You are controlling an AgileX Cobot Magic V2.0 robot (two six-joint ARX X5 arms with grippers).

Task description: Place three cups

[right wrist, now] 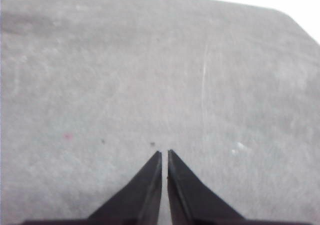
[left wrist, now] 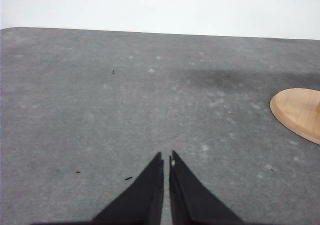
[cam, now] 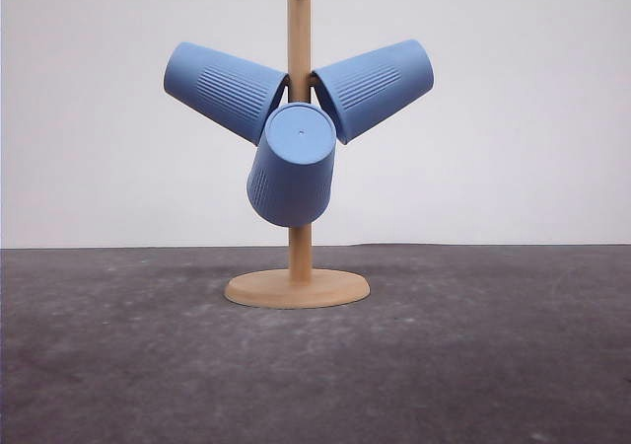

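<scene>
On the wooden stand (cam: 298, 288) all three cups (cam: 294, 168) already hang from its pegs, so placing looks pretty much done, with the left gripper (left wrist: 166, 157) and right gripper (right wrist: 164, 154) both pinched nearly closed, holding nothing.

3 light-blue cups hang on a pale, honey-toned wooden stand (cam: 299, 288): the left cup (cam: 225, 91), the right cup (cam: 375, 87) and the front cup (cam: 293, 166). Each carries fine vertical ribbing in the same blue, with a smooth plain band at the rim; the front cup's flat base is unpatterned blue. The table (cam: 493, 365) is dark grey, mottled with paler flecks. The wall (cam: 532, 118) behind is plain off-white. Black fingers mark the left gripper (left wrist: 166, 157) and the right gripper (right wrist: 165, 152).
</scene>
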